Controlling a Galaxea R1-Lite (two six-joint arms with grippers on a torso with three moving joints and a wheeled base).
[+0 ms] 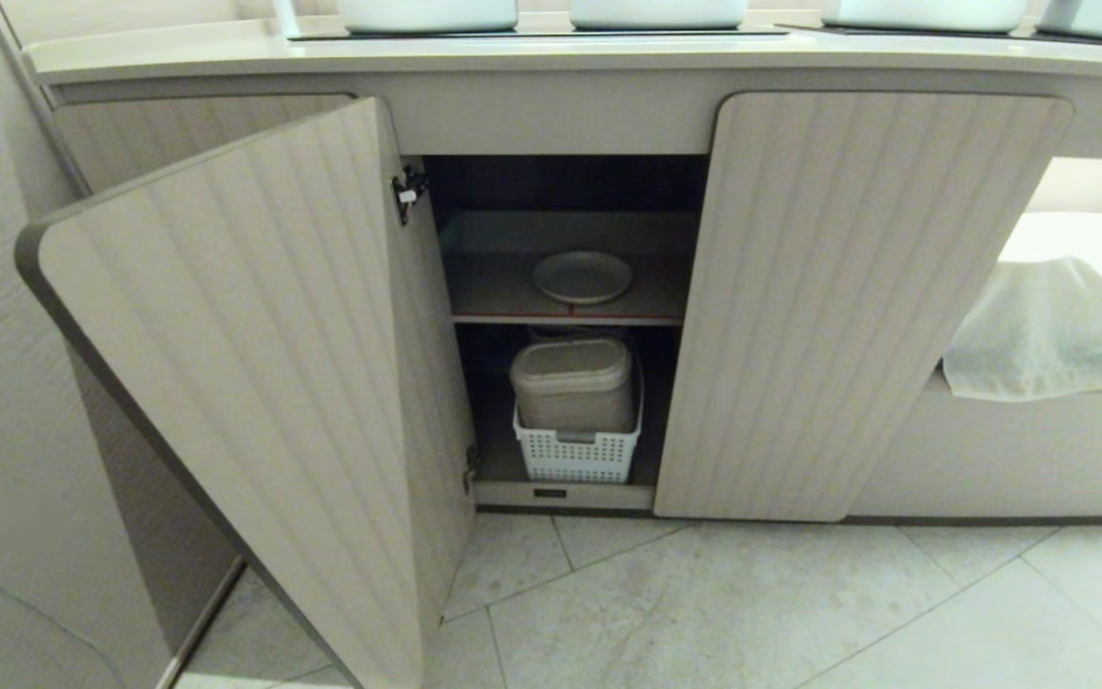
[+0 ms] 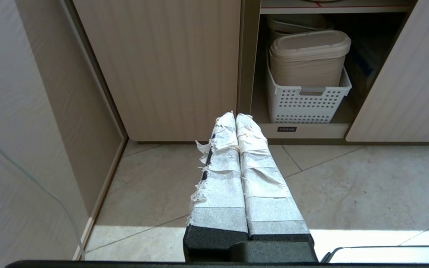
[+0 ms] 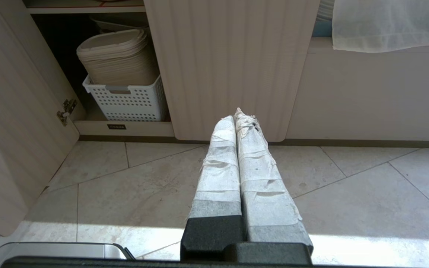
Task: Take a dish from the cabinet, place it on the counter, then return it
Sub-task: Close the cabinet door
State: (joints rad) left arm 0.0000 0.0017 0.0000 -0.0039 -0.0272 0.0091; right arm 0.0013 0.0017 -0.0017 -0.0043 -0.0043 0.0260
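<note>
Head view: we see the low cabinet of beige fluted doors with its left door swung wide open toward us and the door to the right closed. The round, shallow, off-white dish lies flat on the red-edged upper shelf, near the shelf's middle. Below it a white perforated plastic basket holds a stack of beige lidded containers. The smooth cream-white counter runs across the top; a white cloth hangs in the open bay at far right. Neither arm shows here.

Left wrist view: the left gripper, its fingers wrapped in white tape, hangs over the pale tiled floor in front of the opening. The fingers are pressed together, holding nothing.

Right wrist view: the right gripper, taped likewise, hangs over the floor before the closed door. Its fingers are also pressed together and empty.
</note>
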